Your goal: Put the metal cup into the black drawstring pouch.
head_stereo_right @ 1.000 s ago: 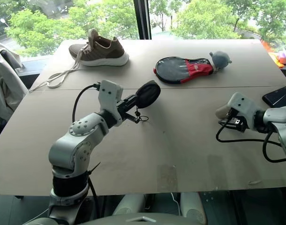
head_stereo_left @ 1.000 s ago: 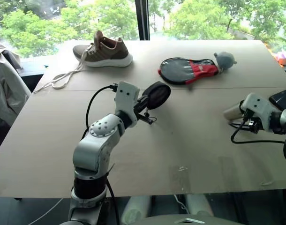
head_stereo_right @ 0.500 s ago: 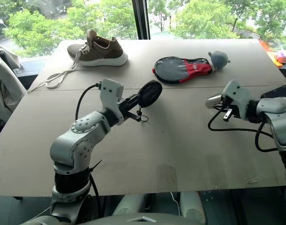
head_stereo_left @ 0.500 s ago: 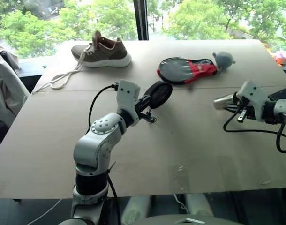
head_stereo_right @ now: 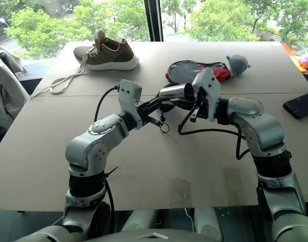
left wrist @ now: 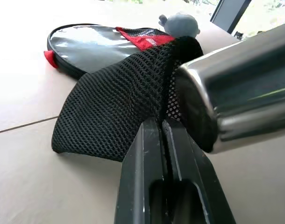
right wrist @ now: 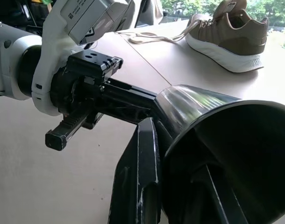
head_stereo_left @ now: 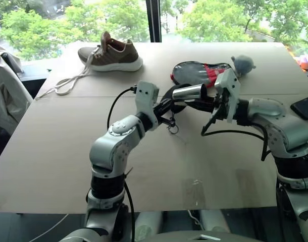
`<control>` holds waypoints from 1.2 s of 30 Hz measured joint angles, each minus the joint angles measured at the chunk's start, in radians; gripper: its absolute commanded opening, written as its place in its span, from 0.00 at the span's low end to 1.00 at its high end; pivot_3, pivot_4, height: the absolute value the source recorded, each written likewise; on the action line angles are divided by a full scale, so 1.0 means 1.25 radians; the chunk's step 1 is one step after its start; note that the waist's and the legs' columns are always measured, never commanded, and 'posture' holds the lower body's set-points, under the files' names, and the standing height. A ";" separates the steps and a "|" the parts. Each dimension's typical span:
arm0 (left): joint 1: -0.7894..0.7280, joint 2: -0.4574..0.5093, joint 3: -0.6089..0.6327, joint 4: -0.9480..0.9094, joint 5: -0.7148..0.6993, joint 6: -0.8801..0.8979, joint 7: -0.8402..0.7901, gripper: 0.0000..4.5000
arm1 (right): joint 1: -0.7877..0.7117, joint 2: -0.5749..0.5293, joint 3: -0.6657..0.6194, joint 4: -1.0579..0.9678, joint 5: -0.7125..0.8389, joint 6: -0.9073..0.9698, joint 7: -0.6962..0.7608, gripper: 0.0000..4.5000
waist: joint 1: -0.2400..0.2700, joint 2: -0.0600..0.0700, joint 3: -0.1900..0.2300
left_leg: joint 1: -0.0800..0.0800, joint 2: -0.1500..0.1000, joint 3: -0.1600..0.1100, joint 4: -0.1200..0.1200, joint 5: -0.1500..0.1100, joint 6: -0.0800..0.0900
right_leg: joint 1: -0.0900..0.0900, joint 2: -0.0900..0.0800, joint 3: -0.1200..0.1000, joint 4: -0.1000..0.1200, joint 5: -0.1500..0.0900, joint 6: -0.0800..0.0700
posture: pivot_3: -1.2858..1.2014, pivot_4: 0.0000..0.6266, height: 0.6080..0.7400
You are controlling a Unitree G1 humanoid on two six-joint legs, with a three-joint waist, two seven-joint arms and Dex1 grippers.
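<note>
1. Left gripper [left wrist: 163, 128]: fingers pressed together, pinching the edge of the black pouch [left wrist: 119, 112] at its mouth. The mesh hangs from the pinch, held up above the table [head_stereo_left: 68, 151] near its middle.
2. Right gripper [right wrist: 180, 140]: fingers clamped on the rim of the metal cup [head_stereo_left: 188, 93], one finger outside the wall and one inside the open end. The cup lies roughly level in the air, closed base pointing left toward the pouch.
3. Relation: the cup's base sits just beside the pouch mouth, right at the left fingertips. I cannot tell whether it touches the fabric. The cup is not inside the pouch yet.
4. The cord loop [head_stereo_left: 172, 129] dangles below the left gripper, clear of the cup.
5. Step in hand (judgement): lining the cup up with the pouch mouth, just ahead of insertion.
6. Next move (judgement): the mouth looks nearly flat, since it is pinched at one edge only. The base likely has to nudge under the free lip and push leftward so the mesh slides over it. Risk: the cup pushes the fabric aside instead of entering.
7. Elsewhere: shoe [head_stereo_left: 111, 53] at far left; black-and-red paddle cover [head_stereo_left: 199, 72] and grey plush toy [head_stereo_left: 242, 64] near the far edge, behind the grippers; phone [head_stereo_left: 304, 106] at the right edge. All well apart from the work.
</note>
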 measured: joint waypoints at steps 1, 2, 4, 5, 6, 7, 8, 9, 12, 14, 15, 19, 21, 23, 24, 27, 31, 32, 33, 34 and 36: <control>0.000 0.002 0.000 0.005 -0.001 -0.001 -0.002 0.00 | 0.000 0.002 0.017 0.025 -0.035 -0.036 -0.004 0.01 | -0.001 0.000 0.000 | 0.000 0.000 0.000 0.000 0.000 0.000 | 0.000 0.000 0.000 0.000 0.000 0.000 | 0.52 0.24 1.00; 0.000 0.004 0.000 0.007 -0.004 -0.001 -0.005 0.00 | 0.000 0.003 0.029 0.043 -0.057 -0.055 -0.009 0.01 | -0.001 0.000 0.000 | 0.000 0.000 0.001 0.000 0.000 0.000 | 0.000 0.000 0.000 0.000 0.000 0.000 | 0.52 0.24 1.00; 0.000 0.005 -0.001 0.008 -0.019 -0.004 -0.018 0.00 | 0.000 0.005 0.062 0.102 -0.127 -0.112 -0.028 0.01 | -0.001 0.000 0.000 | 0.000 0.000 0.001 0.000 0.000 0.000 | 0.000 0.000 0.000 0.000 0.000 0.000 | 0.52 0.24 1.00; 0.001 0.006 -0.008 0.008 -0.028 -0.006 -0.027 0.00 | 0.000 0.011 0.078 0.127 -0.161 -0.141 -0.039 0.01 | -0.001 0.000 0.000 | 0.000 0.000 0.001 0.000 0.000 0.000 | 0.000 0.000 0.000 0.000 0.000 0.000 | 0.52 0.24 1.00; 0.001 0.008 -0.012 0.008 -0.029 -0.008 -0.034 0.00 | -0.001 0.015 0.086 0.139 -0.181 -0.158 -0.047 0.01 | -0.001 0.000 0.000 | 0.000 0.000 0.001 0.000 0.000 0.000 | -0.001 0.000 0.001 0.000 0.000 0.000 | 0.52 0.24 1.00; 0.001 0.012 -0.017 0.008 -0.032 -0.012 -0.039 0.00 | -0.002 0.019 0.093 0.150 -0.200 -0.175 -0.055 0.01 | -0.001 0.000 0.000 | 0.000 0.000 0.001 0.000 0.000 0.000 | -0.001 0.000 0.001 0.000 0.000 0.000 | 0.52 0.24 1.00; 0.002 0.016 -0.019 0.008 -0.036 -0.014 -0.044 0.00 | -0.005 0.029 0.094 0.158 -0.214 -0.184 -0.063 0.01 | -0.001 0.000 0.000 | 0.000 0.000 0.001 0.000 0.000 0.000 | -0.001 0.000 0.001 0.000 0.000 0.000 | 0.52 0.24 1.00; 0.001 0.017 -0.021 0.008 -0.040 -0.017 -0.048 0.00 | -0.011 0.039 0.094 0.162 -0.223 -0.194 -0.069 0.01 | -0.002 0.000 0.000 | 0.000 0.000 0.002 0.000 0.000 0.000 | -0.002 0.000 0.002 0.000 0.000 0.000 | 0.52 0.24 1.00; 0.003 0.019 -0.033 0.004 -0.054 -0.022 -0.060 0.00 | -0.021 0.103 0.078 0.168 -0.213 -0.178 -0.095 0.01 | -0.004 0.000 0.000 | 0.000 0.001 0.001 -0.001 0.000 0.000 | -0.002 0.001 0.002 0.000 0.000 0.000 | 0.52 0.24 1.00; 0.003 0.024 -0.032 -0.011 -0.059 -0.033 -0.069 0.00 | -0.015 0.187 0.025 0.171 -0.159 -0.113 -0.141 0.01 | -0.005 0.000 0.000 | 0.000 0.001 0.001 -0.001 0.000 0.000 | -0.002 0.001 0.004 0.001 0.000 0.000 | 0.52 0.24 1.00; 0.002 0.026 -0.031 -0.017 -0.060 -0.041 -0.070 0.00 | -0.012 0.229 -0.011 0.171 -0.113 -0.067 -0.163 0.01 | -0.004 0.000 0.000 | 0.000 0.001 0.001 -0.001 0.000 0.000 | -0.002 0.001 0.004 0.001 0.000 0.000 | 0.52 0.24 1.00; -0.003 0.025 -0.032 -0.021 -0.064 -0.062 -0.075 0.00 | -0.005 0.365 -0.183 0.187 0.104 0.147 -0.247 0.01 | 0.001 0.000 0.000 | -0.001 0.000 0.001 -0.001 0.000 0.000 | -0.002 0.000 0.005 0.001 0.000 0.000 | 0.52 0.24 1.00; -0.003 0.027 -0.035 -0.018 -0.069 -0.066 -0.081 0.00 | -0.005 0.385 -0.226 0.187 0.167 0.221 -0.274 0.01 | 0.001 0.000 0.000 | -0.001 -0.001 0.001 -0.001 0.000 0.000 | -0.002 0.000 0.004 0.001 0.000 0.000 | 0.52 0.24 1.00; -0.003 0.028 -0.040 -0.013 -0.069 -0.070 -0.085 0.00 | -0.003 0.380 -0.227 0.182 0.177 0.233 -0.283 0.01 | -0.002 0.001 0.000 | 0.000 -0.001 0.001 -0.001 0.000 0.000 | -0.003 0.001 0.003 0.001 0.000 0.000 | 0.52 0.24 1.00; -0.003 0.029 -0.043 -0.009 -0.070 -0.071 -0.087 0.00 | 0.000 0.369 -0.213 0.178 0.165 0.223 -0.282 0.01 | -0.003 0.001 0.000 | 0.000 -0.001 0.002 -0.001 0.000 0.000 | -0.003 0.001 0.003 0.001 0.000 0.000 | 0.52 0.24 1.00; -0.003 0.028 -0.065 0.009 -0.075 -0.070 -0.094 0.00 | 0.002 0.203 0.041 0.176 -0.105 -0.065 -0.214 0.01 | -0.007 0.001 0.000 | 0.000 -0.001 0.004 -0.002 0.000 0.000 | -0.004 0.003 0.003 0.002 0.000 0.000 | 0.52 0.24 1.00; -0.003 0.028 -0.070 0.015 -0.076 -0.070 -0.099 0.00 | -0.040 0.104 0.201 0.251 -0.338 -0.355 -0.170 0.01 | -0.024 0.001 0.000 | 0.001 0.000 0.005 -0.001 0.000 0.000 | -0.004 0.002 0.005 0.003 0.000 0.000 | 0.52 0.24 1.00; -0.002 0.029 -0.074 0.017 -0.076 -0.070 -0.099 0.00 | -0.051 0.098 0.212 0.277 -0.363 -0.401 -0.171 0.01 | -0.025 0.001 0.000 | 0.001 0.000 0.006 -0.001 0.000 0.000 | -0.004 0.002 0.005 0.003 0.000 0.000 | 0.52 0.24 1.00; 0.000 0.029 -0.078 0.027 -0.074 -0.070 -0.099 0.00 | -0.063 0.095 0.219 0.309 -0.391 -0.452 -0.174 0.01 | -0.025 0.001 0.000 | 0.001 0.001 0.005 -0.001 0.000 0.000 | -0.004 0.002 0.005 0.003 0.000 0.000 | 0.52 0.24 1.00; 0.001 0.029 -0.079 0.029 -0.073 -0.070 -0.098 0.00 | -0.071 0.102 0.216 0.331 -0.398 -0.476 -0.174 0.01 | -0.025 0.000 0.000 | 0.001 0.001 0.005 -0.001 0.000 0.000 | -0.004 0.003 0.005 0.003 0.000 0.000 | 0.52 0.24 1.00; 0.001 0.032 -0.072 0.029 -0.073 -0.070 -0.097 0.00 | -0.072 0.126 0.200 0.357 -0.396 -0.488 -0.176 0.16 | -0.025 0.000 0.000 | 0.001 0.001 0.005 -0.002 0.000 0.000 | -0.004 0.003 0.006 0.003 0.000 0.000 | 0.52 0.24 1.00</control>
